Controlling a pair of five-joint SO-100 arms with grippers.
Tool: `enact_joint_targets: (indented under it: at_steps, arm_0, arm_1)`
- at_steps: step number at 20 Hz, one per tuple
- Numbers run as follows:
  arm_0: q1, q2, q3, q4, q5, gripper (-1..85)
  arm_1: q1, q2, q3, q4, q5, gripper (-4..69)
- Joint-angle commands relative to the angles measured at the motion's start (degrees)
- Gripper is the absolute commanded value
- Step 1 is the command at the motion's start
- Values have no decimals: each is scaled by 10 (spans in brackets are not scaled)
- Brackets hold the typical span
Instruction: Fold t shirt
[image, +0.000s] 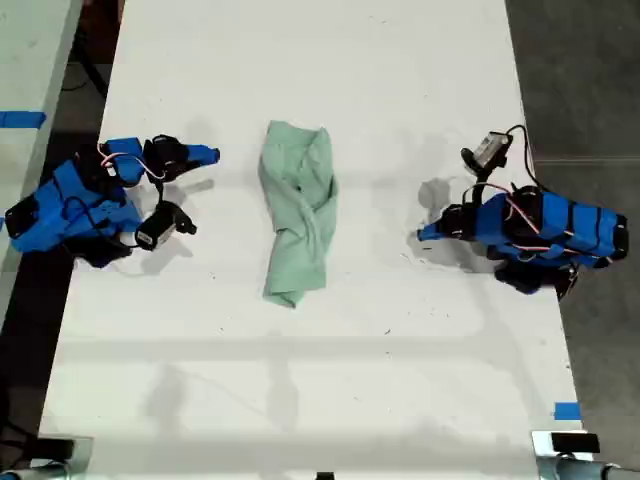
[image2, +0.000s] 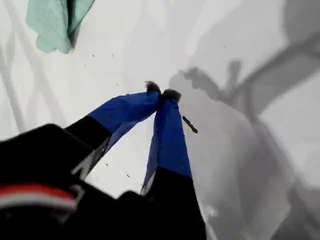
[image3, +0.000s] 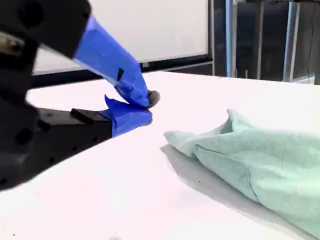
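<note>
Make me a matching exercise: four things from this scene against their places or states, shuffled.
Things:
1. shirt
2. my first gripper
3. my second gripper
4. tape

Places or states:
A. blue patch stuck at the edge of the table
B. crumpled, mid-table, held by nothing
C. shut, tips pointing at bare table
D. low over the table, shirt close beside it

Pairs: 1-B, 2-C, 3-D, 4-A
</note>
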Motion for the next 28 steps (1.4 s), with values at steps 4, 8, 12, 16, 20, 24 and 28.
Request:
enact_joint_targets:
  at_steps: [4, 8, 12, 16, 20, 24, 28]
  arm_0:
    - [62, -25, -88, 47, -134, -3]
    - [148, -314, -275, 48, -211, -3]
    - [244, -697, -555, 61, -249, -3]
    - [331, -1042, -910, 128, -245, -3]
    - [398, -1204, -1047, 130, -266, 39]
    - [447, -1221, -1045, 199, -354, 233]
    - [440, -1286, -1031, 176, -363, 240]
  arm_1:
    - [3, -42, -128, 70, 181, 4]
    - [-44, -241, -242, 4, 192, 4]
    - [-100, -520, -379, -111, 181, 3]
    - [-156, -794, -592, -143, 156, 3]
    - [-196, -980, -780, -118, 136, 2]
    - [-218, -1056, -892, -78, 126, 2]
    - [-230, -1059, -916, -66, 127, 2]
